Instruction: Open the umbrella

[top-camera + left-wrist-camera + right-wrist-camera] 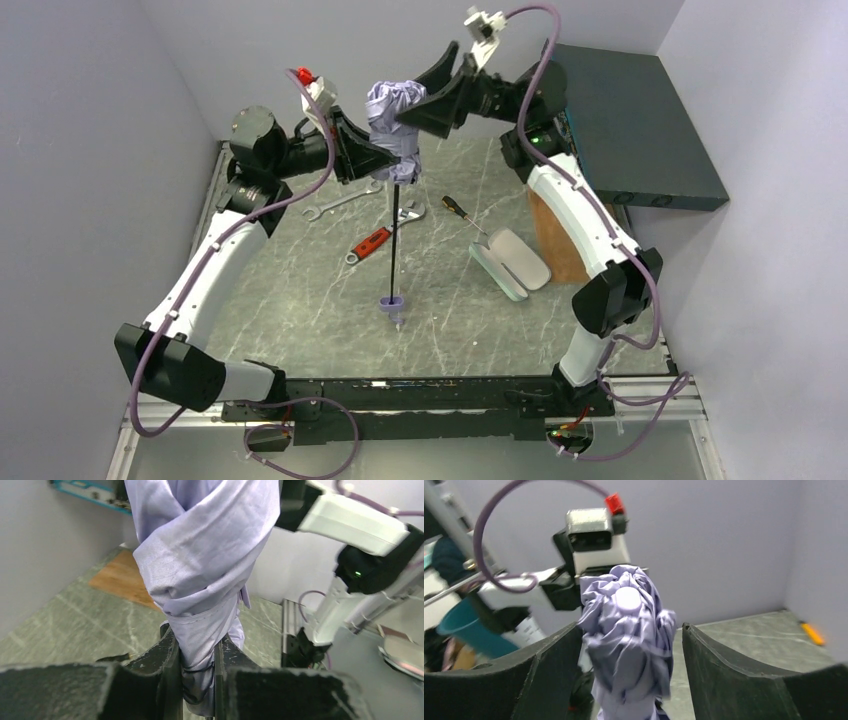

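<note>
Two robot arms meet high above a grey marbled table (300,300), where the pale lavender umbrella (393,115) hangs upright in mid-air, its furled canopy bunched on top and its thin black shaft (396,240) and small handle (392,303) pointing down, above the tabletop. The left gripper (197,655) is pinched tight on the bundle's lower neck; the right gripper (631,645) stands wide open astride the crumpled crown, holding nothing. The step probably goes best if the left keeps its clamp firm while the right takes something solid — not loose fabric, which would only slip.

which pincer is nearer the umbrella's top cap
Right. The right pincer stands open around the cap; the left pincer is clamped lower down on the umbrella.
</note>
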You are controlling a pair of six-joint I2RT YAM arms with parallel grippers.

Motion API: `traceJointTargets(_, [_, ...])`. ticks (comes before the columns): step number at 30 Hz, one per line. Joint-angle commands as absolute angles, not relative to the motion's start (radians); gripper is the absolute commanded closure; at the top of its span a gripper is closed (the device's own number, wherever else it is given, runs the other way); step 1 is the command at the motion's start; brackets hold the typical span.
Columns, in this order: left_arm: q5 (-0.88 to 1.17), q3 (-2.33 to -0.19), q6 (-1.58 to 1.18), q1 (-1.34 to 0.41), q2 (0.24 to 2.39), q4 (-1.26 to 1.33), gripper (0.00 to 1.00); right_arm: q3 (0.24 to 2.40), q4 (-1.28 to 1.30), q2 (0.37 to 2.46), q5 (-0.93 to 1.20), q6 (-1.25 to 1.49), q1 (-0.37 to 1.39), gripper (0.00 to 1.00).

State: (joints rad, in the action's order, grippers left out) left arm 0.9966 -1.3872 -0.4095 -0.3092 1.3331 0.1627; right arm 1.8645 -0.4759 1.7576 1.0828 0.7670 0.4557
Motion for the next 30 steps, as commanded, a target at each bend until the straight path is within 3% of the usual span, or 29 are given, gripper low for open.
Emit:
traceJointTargets(1, [0.82, -1.451, -0.399, -0.255, 1.315, 0.151, 1.0, 1.928, -0.246, 1.717, 0.895, 0.655, 0.356, 0.25])
traceJointTargets(6, [0.596, -1.498, -0.303, -0.248, 1.292, 0.065, 1.0, 1.751, -0.173, 1.584, 0.734, 0.486, 0.372, 0.37])
traceJointTargets(11, [0.451, -1.508, -0.234, -0.286, 1.28, 0.005, 1.0, 1.84, 0.053, 1.593, 0.578, 0.278, 0.486, 0.49])
traceJointTargets(24, [0.456, -1.453, -0.207, -0.358, 1.248, 0.039, 1.0, 1.881, 0.082, 1.633, 0.433, 0.22, 0.601, 0.43])
traceJointTargets(28, [0.47, -1.452, -0.204, -0.362, 1.241, 0.033, 1.0, 1.885, 0.085, 1.636, 0.399, 0.215, 0.601, 0.55])
traceJointTargets(30, [0.477, -1.454, -0.204, -0.363, 1.239, 0.033, 1.0, 1.897, 0.099, 1.644, 0.399, 0.209, 0.601, 0.66])
